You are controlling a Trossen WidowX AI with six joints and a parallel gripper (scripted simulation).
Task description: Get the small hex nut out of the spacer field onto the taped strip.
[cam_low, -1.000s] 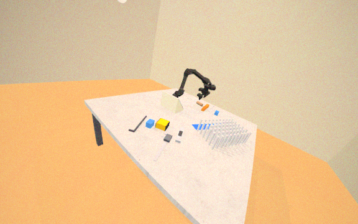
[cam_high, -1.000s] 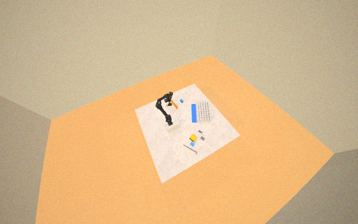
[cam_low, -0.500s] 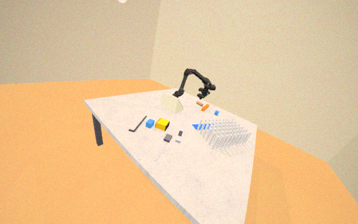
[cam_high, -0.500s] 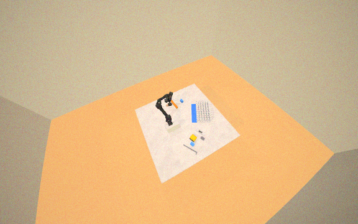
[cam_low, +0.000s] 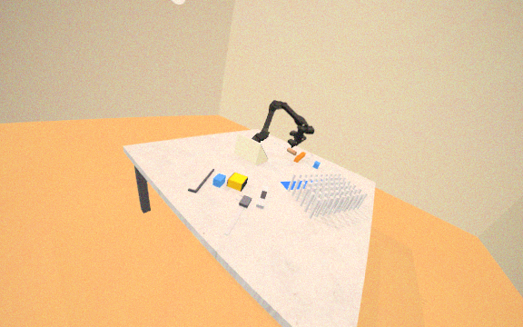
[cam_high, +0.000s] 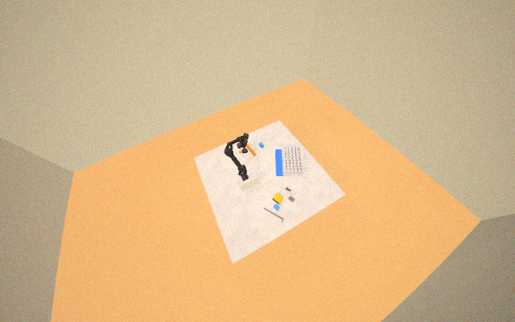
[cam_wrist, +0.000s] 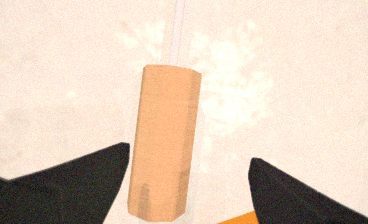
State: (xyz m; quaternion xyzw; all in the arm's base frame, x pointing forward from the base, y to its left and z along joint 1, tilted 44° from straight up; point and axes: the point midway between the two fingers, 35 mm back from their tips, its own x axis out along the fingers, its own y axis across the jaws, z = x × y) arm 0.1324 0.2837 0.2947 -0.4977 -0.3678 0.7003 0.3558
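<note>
A tool with a tan wooden handle (cam_wrist: 165,145) (cam_low: 291,151) and a thin pale wire shaft (cam_wrist: 177,30) lies on the white table (cam_low: 289,254). My gripper (cam_wrist: 190,160) (cam_low: 295,141) (cam_high: 241,150) is low over it, partly open, with one finger on each side of the handle and a clear gap on the right. The field of standing metal spacers (cam_high: 293,160) (cam_low: 330,195) stands farther off, with the blue taped strip (cam_high: 279,162) (cam_low: 294,184) in front of it. The nut is hidden among the spacers.
An orange tool (cam_high: 251,149) (cam_low: 300,156) (cam_wrist: 235,218) lies just beside the handle, with a small blue cube (cam_low: 316,164) past it. A beige wedge (cam_low: 251,151) sits at the arm's base. A hex key (cam_low: 201,182), a blue cube (cam_low: 219,180), a yellow block (cam_low: 237,181) and a grey block (cam_low: 245,201) lie elsewhere.
</note>
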